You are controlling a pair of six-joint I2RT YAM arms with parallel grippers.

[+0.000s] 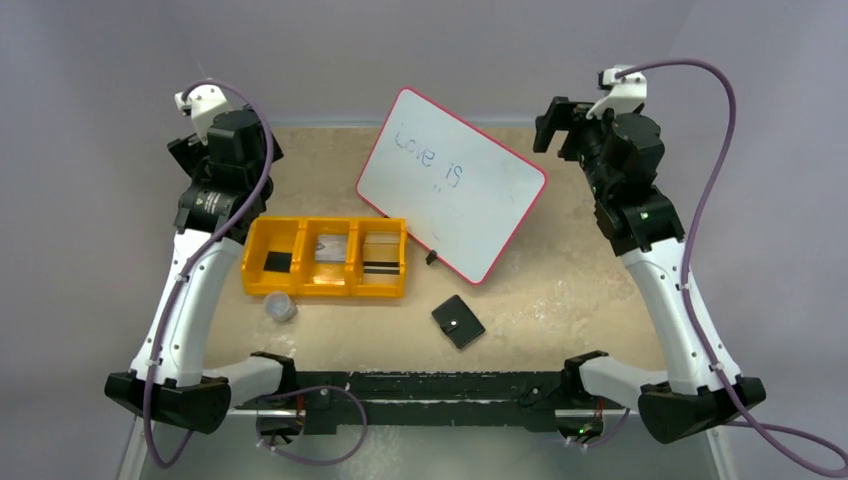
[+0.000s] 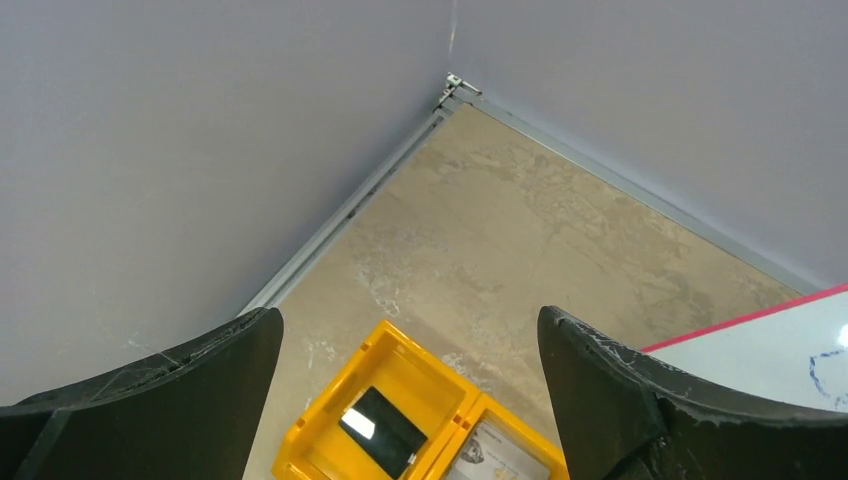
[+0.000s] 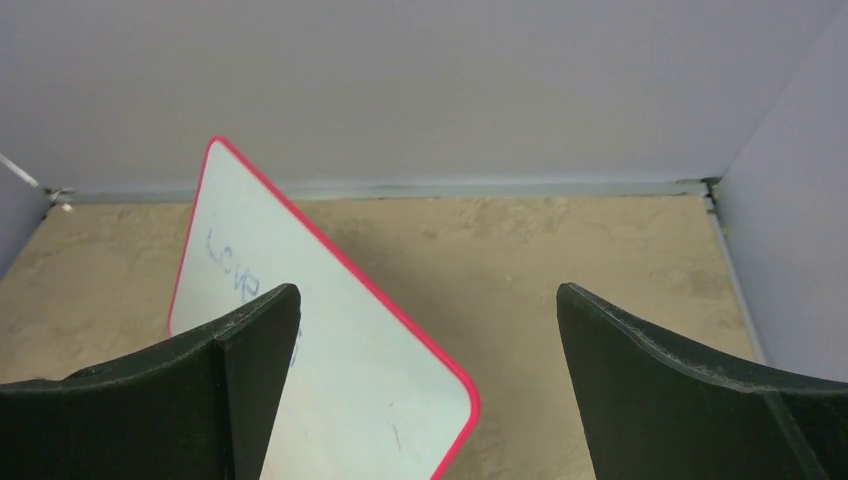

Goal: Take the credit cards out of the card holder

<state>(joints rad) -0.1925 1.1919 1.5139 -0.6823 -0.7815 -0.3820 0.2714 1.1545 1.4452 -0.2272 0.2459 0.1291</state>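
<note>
Wallet first: the card holder (image 1: 458, 321) lies shut and flat on the table (image 1: 590, 290), near the near right corner of the yellow tray (image 1: 325, 286), snap tab up. No credit cards show from it, so we judge they are inside and nothing of the task is done; the step in hand is the first reach. The next move, as we read it, calls for one arm to pin the holder while the other undoes the snap and folds it open, since a shut bifold offers no card edge to pinch. The tray's left compartment holds a small flat black rectangle (image 1: 278, 262); its middle one holds a pale item and its right one a thin dark strip, which we cannot name. A small clear cup (image 1: 281, 307) stands just by the tray's near edge, and a red-edged whiteboard (image 1: 450, 185) sits beyond its far right end. Both arms are folded back and raised, well apart from the holder: the left gripper (image 2: 408, 318) looks down over the tray's far left end, the right gripper (image 3: 428, 292) hangs to the right of the whiteboard, far right of the tray. Each has its jaws spread wide with nothing between them.
</note>
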